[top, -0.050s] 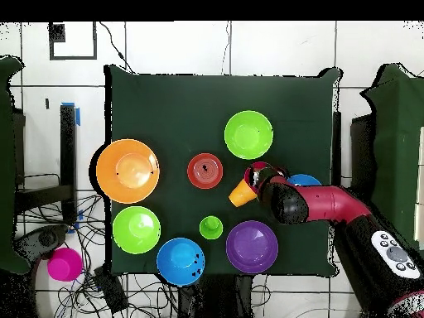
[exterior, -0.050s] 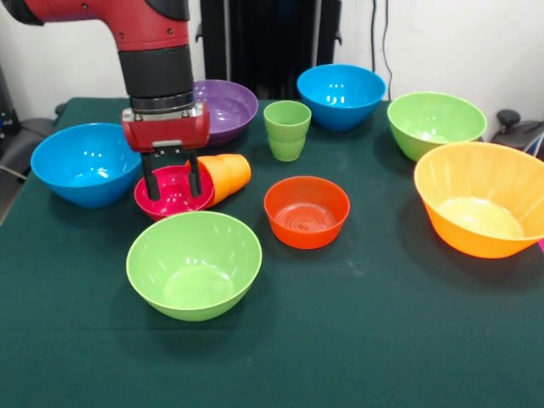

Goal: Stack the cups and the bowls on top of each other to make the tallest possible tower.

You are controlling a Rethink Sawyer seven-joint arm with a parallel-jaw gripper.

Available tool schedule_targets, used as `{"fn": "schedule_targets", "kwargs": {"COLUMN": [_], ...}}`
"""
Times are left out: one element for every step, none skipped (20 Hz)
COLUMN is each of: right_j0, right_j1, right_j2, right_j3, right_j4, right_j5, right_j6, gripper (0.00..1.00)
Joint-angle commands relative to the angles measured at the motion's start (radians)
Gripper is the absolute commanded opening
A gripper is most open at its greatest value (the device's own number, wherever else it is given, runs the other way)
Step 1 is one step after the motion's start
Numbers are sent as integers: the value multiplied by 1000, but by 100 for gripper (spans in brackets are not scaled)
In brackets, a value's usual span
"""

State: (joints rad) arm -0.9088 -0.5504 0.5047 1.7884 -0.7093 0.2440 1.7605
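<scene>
Hanging over the small magenta bowl (exterior, -0.050s: pixel 167 194), the claw (exterior, -0.050s: pixel 171 177) is spread, its two fingers apart and dipping inside the rim, gripping nothing. The orange cup (exterior, -0.050s: pixel 228 176) lies tipped on its side, seemingly touching that bowl. The light green cup (exterior, -0.050s: pixel 286 129) stands upright behind the small orange-red bowl (exterior, -0.050s: pixel 306 212). The other bowls sit singly around the green bench (exterior, -0.050s: pixel 357 340), none stacked.
</scene>
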Motion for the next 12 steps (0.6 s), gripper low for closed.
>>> {"fn": "schedule_targets", "kwargs": {"right_j0": [29, 27, 23, 20, 22, 22, 23, 25, 24, 22, 21, 20], "right_j1": [-57, -74, -96, -106, -107, -107, -107, -111, -119, -123, -126, -124], "right_j2": [-52, -52, -50, -50, -50, -49, -47, -47, -47, -47, -47, -47], "right_j3": [-54, -49, -38, -33, -35, -35, -36, -36, -32, -29, -26, -24], "right_j4": [-23, -18, -12, -7, -1, -1, -2, 1, 3, 4, 5, 5], "right_j5": [108, 119, 132, 143, 156, 154, 149, 151, 150, 152, 154, 155], "right_j6": [-20, -28, -37, -42, -45, -44, -42, -38, -36, -34, -33, -29], "gripper": [100, 100, 100, 100, 100, 100, 100, 100, 100, 100, 100, 100]}}
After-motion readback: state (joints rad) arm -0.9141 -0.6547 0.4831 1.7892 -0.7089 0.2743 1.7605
